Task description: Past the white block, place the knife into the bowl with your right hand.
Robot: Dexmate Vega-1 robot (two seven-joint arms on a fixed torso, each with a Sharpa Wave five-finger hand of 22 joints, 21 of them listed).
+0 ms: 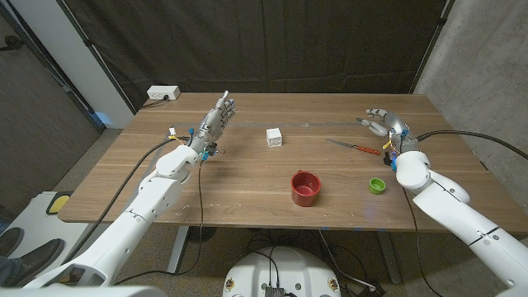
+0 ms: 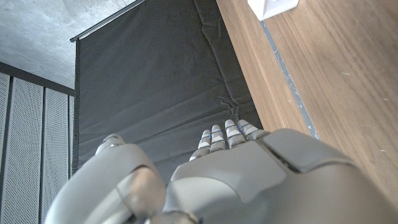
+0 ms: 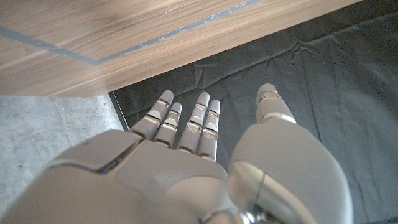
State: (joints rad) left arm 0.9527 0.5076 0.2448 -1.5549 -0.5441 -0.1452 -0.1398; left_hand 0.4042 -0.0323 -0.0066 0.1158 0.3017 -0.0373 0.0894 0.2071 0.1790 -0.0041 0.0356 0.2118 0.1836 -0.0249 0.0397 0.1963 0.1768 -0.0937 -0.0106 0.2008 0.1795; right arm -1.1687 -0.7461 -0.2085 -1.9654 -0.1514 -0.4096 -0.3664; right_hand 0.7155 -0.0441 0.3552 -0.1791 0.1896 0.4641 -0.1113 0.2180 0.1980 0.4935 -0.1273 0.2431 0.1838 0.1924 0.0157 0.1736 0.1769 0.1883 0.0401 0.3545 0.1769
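Knife (image 1: 354, 148) is lying on the table (image 1: 231, 198), untouched, so we are judging the reach as not yet begun. Starting from our right hand (image 1: 381, 123): it is hovering near the table's right far corner with fingers spread and nothing in them, as the right wrist view (image 3: 186, 162) is also showing. From that hand the knife is sitting close by at about 8 o'clock, red handle nearest the hand, blade pointing away toward the block (image 1: 275, 137). Its long axis is running roughly 3 to 9 o'clock across the table, slightly slanted. The right hand is by far the nearer one; our left hand (image 1: 213, 125) is waiting well apart beyond the block, fingers loosely extended and holding nothing. Going outward, the red bowl (image 1: 305, 187) is standing at about 7 o'clock from the knife, nearer our edge, and a small green cup (image 1: 377, 186) is sitting at about 5 o'clock from the knife. We are expecting a short move back and inward to take the handle.
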